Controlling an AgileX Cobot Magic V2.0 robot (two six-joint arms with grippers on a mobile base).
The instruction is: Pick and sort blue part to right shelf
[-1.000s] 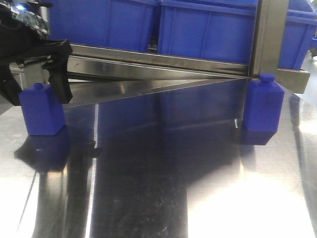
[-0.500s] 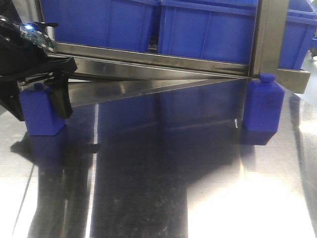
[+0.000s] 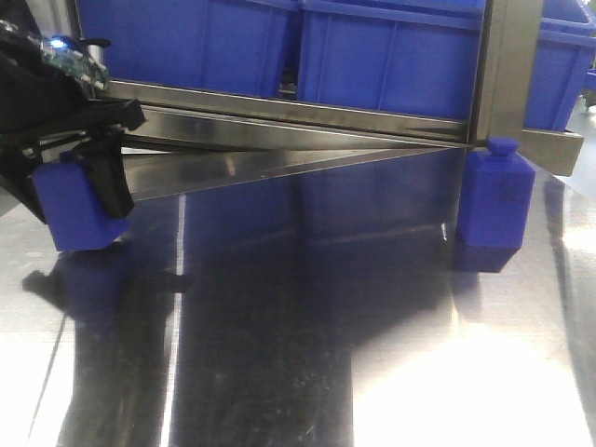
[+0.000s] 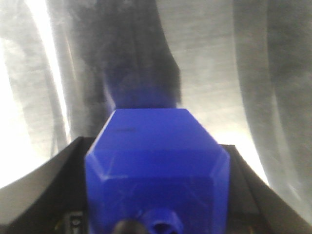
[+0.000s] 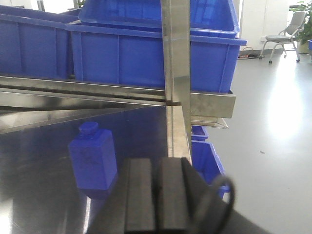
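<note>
At the far left my left gripper [image 3: 74, 186] is shut on a blue bottle-shaped part [image 3: 79, 212], which hangs tilted just above the steel table [image 3: 298, 335]. In the left wrist view this part [image 4: 156, 156] fills the space between the black fingers [image 4: 63, 180]. A second blue part [image 3: 496, 200] stands upright on the table by the steel post [image 3: 505, 65] of the right shelf, under its blue tubs [image 3: 391, 56]. My right gripper [image 5: 156, 195] is shut and empty, a little right of that second part [image 5: 93, 158].
The shelf's steel rail [image 3: 279, 107] runs across the back of the table, just behind the left arm. Past the table's right edge a blue tub [image 5: 207, 161] sits low on the floor. A chair [image 5: 285, 34] stands far off.
The left gripper has come down around the left blue part and closed on it. The part has risen slightly off the table and tipped. The right part has not moved.
</note>
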